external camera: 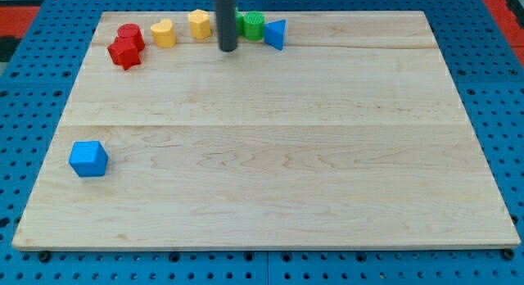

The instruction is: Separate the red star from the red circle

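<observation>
The red star [124,54] lies at the view's top left of the wooden board [262,178], touching the red circle [131,34] just above and right of it. My tip [228,48] is the lower end of a dark rod that comes down from the view's top. It stands well to the right of both red blocks, below and between the yellow hexagon [199,24] and the green blocks [252,26], touching none that I can tell.
A yellow heart-like block [164,33] sits right of the red circle. A blue triangle [276,33] sits right of the green blocks. A blue cube [88,159] lies alone at the view's left. Blue pegboard [33,113] surrounds the board.
</observation>
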